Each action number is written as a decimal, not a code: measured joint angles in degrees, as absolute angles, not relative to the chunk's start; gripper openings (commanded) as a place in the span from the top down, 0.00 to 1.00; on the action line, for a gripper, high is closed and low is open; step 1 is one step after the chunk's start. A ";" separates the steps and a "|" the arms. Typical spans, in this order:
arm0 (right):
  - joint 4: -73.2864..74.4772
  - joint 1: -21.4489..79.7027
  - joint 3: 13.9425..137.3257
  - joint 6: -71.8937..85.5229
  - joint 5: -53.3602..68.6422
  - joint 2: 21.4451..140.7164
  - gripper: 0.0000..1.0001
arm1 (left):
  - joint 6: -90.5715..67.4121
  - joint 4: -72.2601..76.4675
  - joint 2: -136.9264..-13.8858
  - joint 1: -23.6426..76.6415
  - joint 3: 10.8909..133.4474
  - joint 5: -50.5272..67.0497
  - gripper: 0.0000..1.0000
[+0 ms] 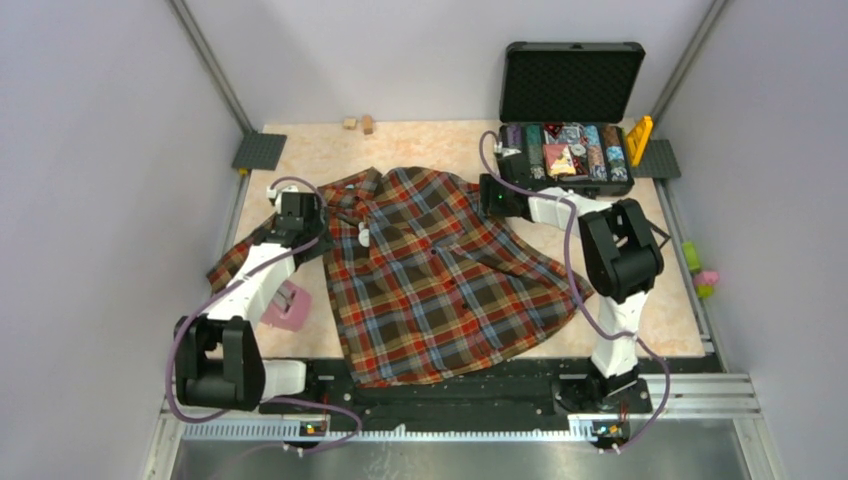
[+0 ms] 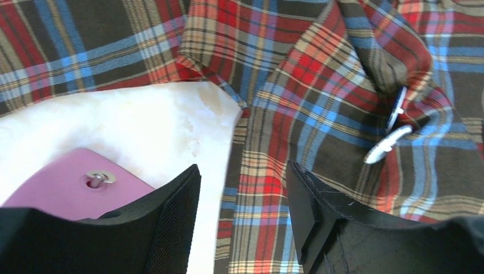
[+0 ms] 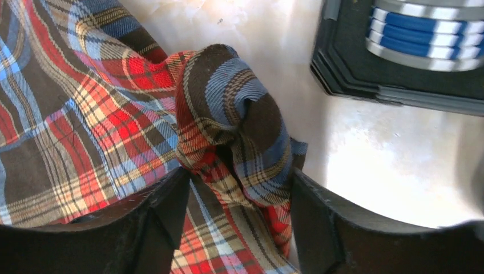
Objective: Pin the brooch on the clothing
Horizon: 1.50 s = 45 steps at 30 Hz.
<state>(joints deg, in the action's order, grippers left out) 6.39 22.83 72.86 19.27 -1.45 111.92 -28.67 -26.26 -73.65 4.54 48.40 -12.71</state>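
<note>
red-brown plaid shirt (blue, yellow lines), pink block.

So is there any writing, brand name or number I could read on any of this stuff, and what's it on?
None can be read.
The patterned items in the black case: any print is too small to read.
The plaid shirt and the pink block: no text shows.

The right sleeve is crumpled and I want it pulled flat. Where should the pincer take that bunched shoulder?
Grip the raised fold of the shoulder, coming from above. It humps up off the table in a narrow ridge that already lies between the right pincer fingers, so closing across it should catch it.
</note>
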 measured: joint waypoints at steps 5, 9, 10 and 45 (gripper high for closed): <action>7.07 23.90 75.79 18.63 -2.20 115.24 0.49 | -28.95 -26.09 -75.59 3.20 48.10 -15.22 0.40; 7.46 24.14 76.23 18.59 -3.44 115.39 0.49 | -29.65 -25.06 -78.52 2.44 48.10 -15.75 0.44; 7.53 24.16 76.23 18.59 -3.60 115.39 0.49 | -29.89 -24.75 -79.33 2.31 48.10 -15.73 0.44; 9.41 24.38 80.49 18.02 -6.92 116.88 1.00 | -34.48 -10.07 -89.34 -2.57 46.13 -7.33 1.00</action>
